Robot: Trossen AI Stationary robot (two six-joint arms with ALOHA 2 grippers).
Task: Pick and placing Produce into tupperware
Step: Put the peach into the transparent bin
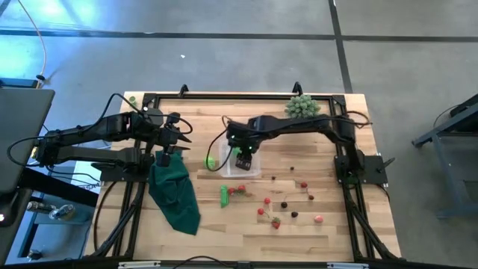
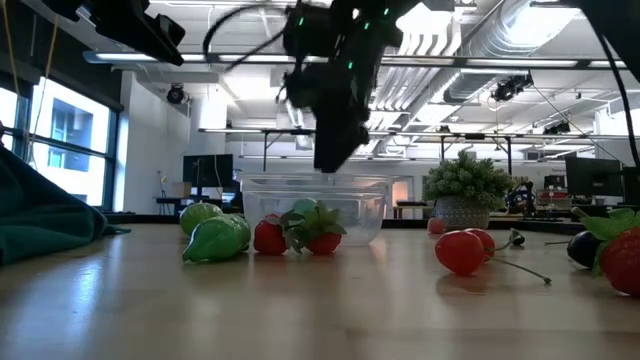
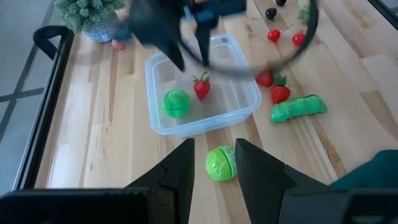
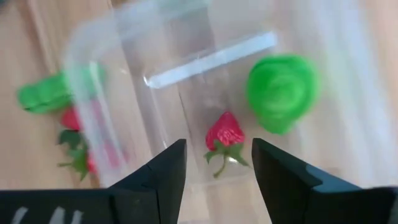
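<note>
Two pieces of produce already lie inside the tupperware point(image 3: 202, 99): a strawberry point(image 4: 224, 134) and a round green piece point(image 4: 281, 93). The right gripper point(image 4: 214, 165) hangs directly over them, fingers spread, nothing between them; the strawberry sits below the gap, leaf end toward the wrist.

Near to far from the low camera: a red cherry pair point(image 2: 465, 250) on bare wood, then a green pod point(image 2: 215, 240) and two strawberries point(image 2: 300, 232) close against the container's near wall, then the container, then the spiky plant point(image 2: 465, 190) at the far edge.

Key relation: the remaining loose produce point(image 1: 287, 205) lies on the front side of the container, scattered toward the right arm's base. The right gripper is the nearer tool. The pod point(image 1: 224, 196) lies just in front of the container with its long axis roughly front to back in the high view.

The left gripper point(image 3: 214, 168) hovers high, well to the left of the container, fingers parted, a green ball point(image 3: 219, 163) on the table ahead of them, not held. The green cloth point(image 1: 175, 190) hangs below the left arm; it seems to be draped there.

Room: open wood front and right; container rim is the edge to clear on lifting out.
</note>
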